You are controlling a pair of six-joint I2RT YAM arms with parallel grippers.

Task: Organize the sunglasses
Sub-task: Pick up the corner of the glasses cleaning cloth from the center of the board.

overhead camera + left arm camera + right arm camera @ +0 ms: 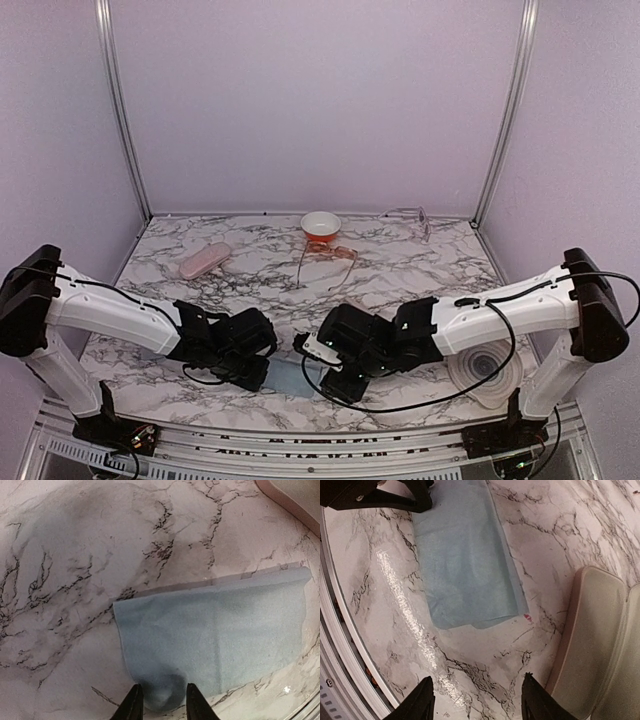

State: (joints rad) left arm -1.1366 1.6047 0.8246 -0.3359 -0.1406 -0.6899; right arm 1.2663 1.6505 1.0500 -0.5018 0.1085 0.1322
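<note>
Marble tabletop (420, 270): your orange sunglasses (325, 262) are lying crosswise just nearside of the bowl (320, 224); your right gripper (480, 700), nearer, is hanging open, empty; left gripper (165, 705) is straddling the blue cloth (215, 635), grip unclear.

Tabletop (470, 670): white marble-pattern surface with black veining, smooth and glossy, with a glare streak just beside the light blue rectangular cloth (465, 555). The cloth is matt, soft, fine-napped fabric. Right of the cloth, open oblong case (592, 645): smooth pale pink rim, cream lining with a dull sheen. Beyond the cloth, orange-brown-lensed sunglasses (343, 253): thin wire frame.
</note>
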